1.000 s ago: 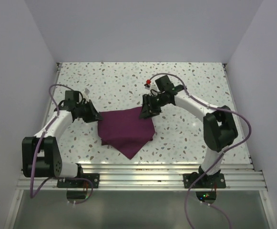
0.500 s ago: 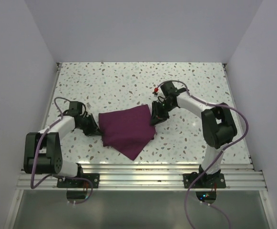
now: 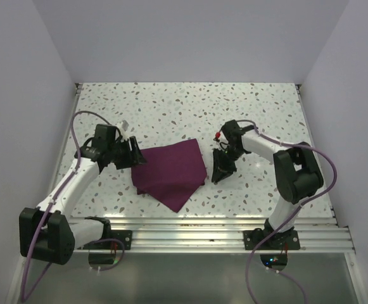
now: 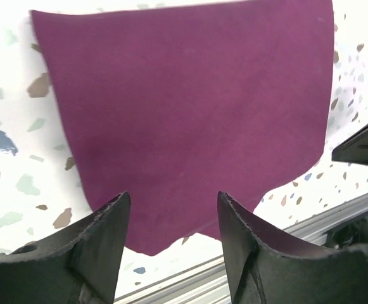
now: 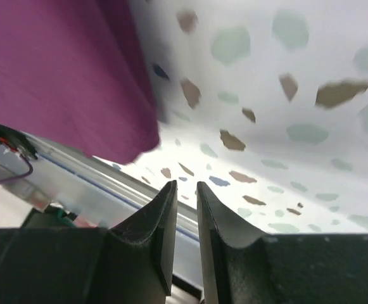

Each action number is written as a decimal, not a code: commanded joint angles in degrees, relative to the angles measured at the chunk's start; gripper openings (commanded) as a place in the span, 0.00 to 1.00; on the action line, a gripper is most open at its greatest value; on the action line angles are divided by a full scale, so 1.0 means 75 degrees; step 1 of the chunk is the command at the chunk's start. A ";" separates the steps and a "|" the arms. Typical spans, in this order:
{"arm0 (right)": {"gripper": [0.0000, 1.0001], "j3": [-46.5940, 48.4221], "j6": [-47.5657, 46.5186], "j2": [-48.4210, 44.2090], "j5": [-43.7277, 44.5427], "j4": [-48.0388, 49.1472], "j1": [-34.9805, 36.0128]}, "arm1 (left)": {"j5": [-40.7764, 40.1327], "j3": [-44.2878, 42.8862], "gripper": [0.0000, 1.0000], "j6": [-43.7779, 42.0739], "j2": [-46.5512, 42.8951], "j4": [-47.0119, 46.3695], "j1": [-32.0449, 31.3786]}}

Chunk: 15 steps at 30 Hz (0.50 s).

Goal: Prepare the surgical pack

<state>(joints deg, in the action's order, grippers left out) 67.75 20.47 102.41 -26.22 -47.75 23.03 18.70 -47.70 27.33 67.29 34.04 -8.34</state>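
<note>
Your purple cloth (image 3: pixel 170 172) lies flat on the speckled table (image 3: pixel 171 107), in the middle of the near half, between the two arms. One corner of it points toward the metal rail (image 3: pixel 190 223) at the near edge, and its far edge runs roughly left to right.

Your left gripper (image 3: pixel 137 156) sits at the cloth's far left corner. In the wrist view its fingers (image 4: pixel 107 228) stand wide apart with nothing between them, and the cloth spreads out beyond the tips. From these views you cannot tell whether the tips touch the fabric.

Your right gripper (image 3: pixel 222 174) is just beside the cloth's right edge, over bare table and apart from the fabric. Its wrist view is partly blurred, but the two fingers (image 5: pixel 161 215) are drawn in narrow, with only a thin slit between them, and they hold nothing. There the cloth fills the upper left, and the rail runs beneath the tips.
</note>
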 commanded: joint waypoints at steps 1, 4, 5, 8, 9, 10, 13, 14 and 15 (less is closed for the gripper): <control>0.23 -0.0933 0.0633 -0.0611 -0.0757 0.0411 0.0000 | -0.0523 -0.0249 0.62 -0.0235 -0.0053 0.0044 -0.0399; 0.20 -0.1601 0.1254 -0.0950 -0.1226 0.1126 0.0012 | -0.1119 -0.0494 0.64 -0.0199 -0.0147 -0.0027 -0.0681; 0.20 -0.1858 0.1534 -0.1010 -0.1320 0.1430 0.0012 | -0.1273 -0.0704 0.64 -0.0199 -0.0089 0.0077 -0.0762; 0.18 -0.2293 0.2317 -0.1104 -0.1739 0.2238 0.0059 | -0.1801 -0.0952 0.66 -0.0304 -0.0065 0.0044 -0.0996; 0.18 -0.2515 0.2577 -0.1046 -0.1859 0.2891 0.0117 | -0.1918 -0.1057 0.67 -0.0362 -0.0065 0.0031 -0.1067; 0.17 -0.2575 0.2811 -0.0906 -0.1906 0.3187 0.0164 | -0.2232 -0.1116 0.68 -0.0409 -0.0054 0.0031 -0.1149; 0.16 -0.2646 0.3468 -0.0648 -0.1719 0.4043 0.0305 | -0.2469 -0.1256 0.71 -0.0550 0.0017 -0.0039 -0.1419; 0.16 -0.2669 0.3806 -0.0473 -0.1708 0.4301 0.0305 | -0.2702 -0.1257 0.72 -0.0585 0.0052 -0.0039 -0.1501; 0.16 -0.2681 0.3949 -0.0402 -0.1615 0.4594 0.0316 | -0.2774 -0.1292 0.72 -0.0620 0.0063 -0.0062 -0.1664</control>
<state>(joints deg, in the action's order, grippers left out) 48.16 41.74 97.69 -37.08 -24.75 24.86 3.27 -55.09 25.04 67.40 34.83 -18.61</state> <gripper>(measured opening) 0.163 0.715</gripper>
